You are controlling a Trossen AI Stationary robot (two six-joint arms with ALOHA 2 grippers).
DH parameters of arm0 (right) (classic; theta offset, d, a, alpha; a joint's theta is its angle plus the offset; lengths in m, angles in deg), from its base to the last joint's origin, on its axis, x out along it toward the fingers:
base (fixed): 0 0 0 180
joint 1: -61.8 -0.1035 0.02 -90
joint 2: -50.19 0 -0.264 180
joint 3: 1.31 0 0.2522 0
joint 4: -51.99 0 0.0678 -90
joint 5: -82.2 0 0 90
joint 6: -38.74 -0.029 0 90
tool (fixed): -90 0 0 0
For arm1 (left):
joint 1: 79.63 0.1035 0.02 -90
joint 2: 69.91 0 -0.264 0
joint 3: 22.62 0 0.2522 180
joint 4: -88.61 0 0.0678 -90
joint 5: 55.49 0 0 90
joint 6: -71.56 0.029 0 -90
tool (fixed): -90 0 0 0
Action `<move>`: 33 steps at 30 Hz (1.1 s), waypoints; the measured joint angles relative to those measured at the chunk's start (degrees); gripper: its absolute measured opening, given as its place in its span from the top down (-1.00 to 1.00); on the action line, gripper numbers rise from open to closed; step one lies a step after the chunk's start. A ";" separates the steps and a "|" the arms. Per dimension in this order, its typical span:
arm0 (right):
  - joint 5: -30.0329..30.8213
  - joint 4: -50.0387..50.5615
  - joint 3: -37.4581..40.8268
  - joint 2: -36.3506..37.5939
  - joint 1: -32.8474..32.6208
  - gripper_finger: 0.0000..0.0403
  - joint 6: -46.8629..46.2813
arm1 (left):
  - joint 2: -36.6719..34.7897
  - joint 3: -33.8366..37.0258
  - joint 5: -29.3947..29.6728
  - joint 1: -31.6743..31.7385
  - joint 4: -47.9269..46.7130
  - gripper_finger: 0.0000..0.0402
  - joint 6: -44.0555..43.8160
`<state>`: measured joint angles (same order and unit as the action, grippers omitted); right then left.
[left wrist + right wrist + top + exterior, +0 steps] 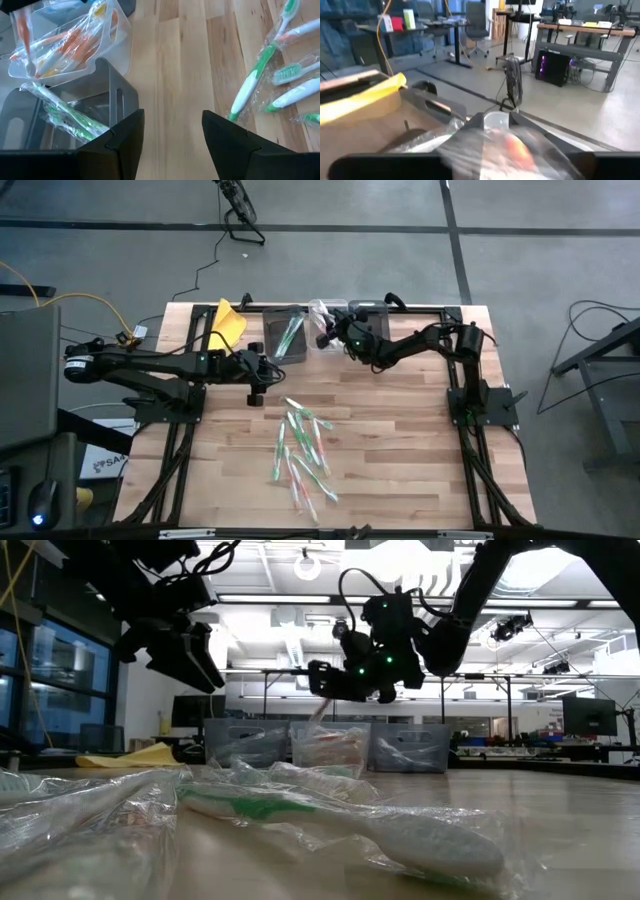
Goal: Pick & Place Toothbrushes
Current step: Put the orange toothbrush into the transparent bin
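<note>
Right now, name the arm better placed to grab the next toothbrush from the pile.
Left. Its open left gripper hangs nearer the toothbrushes on the table, while the right gripper is busy over the middle bin, holding a wrapped toothbrush.

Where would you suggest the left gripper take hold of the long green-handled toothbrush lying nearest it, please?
Grip the long green-handled toothbrush mid-handle, from straight above. It lies flat in its wrapper with bare wood on the side facing the left gripper, whose fingers are open; other brushes crowd its head end.

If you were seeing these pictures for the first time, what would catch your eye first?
A scatter of wrapped green toothbrushes at the table's middle. Behind it, the right gripper holds an orange toothbrush above the middle bin, while the open left gripper hangs beside the bin of green ones.
</note>
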<state>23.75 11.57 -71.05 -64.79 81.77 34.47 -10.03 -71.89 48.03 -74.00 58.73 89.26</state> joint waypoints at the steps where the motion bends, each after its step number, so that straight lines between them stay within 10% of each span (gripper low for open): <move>1: 0.02 0.59 0.00 0.00 -0.16 0.55 -0.06 | 0.00 0.00 0.00 0.00 0.00 0.04 0.00; 21: 5.09 18.80 0.01 5.84 -3.83 -0.11 -11.35 | -0.01 0.02 -0.58 0.00 -0.55 0.04 0.00; 27: -8.27 27.89 -0.04 12.51 -2.26 0.05 -15.12 | -0.02 0.02 -1.68 0.00 -0.55 0.04 0.00; 33: -27.09 41.86 -3.12 15.59 0.67 0.70 -17.14 | -0.02 0.02 -1.69 0.00 -0.37 0.04 0.22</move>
<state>-3.34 53.43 -74.17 -49.20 82.44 17.34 -10.06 -71.87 46.33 -74.00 58.36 89.48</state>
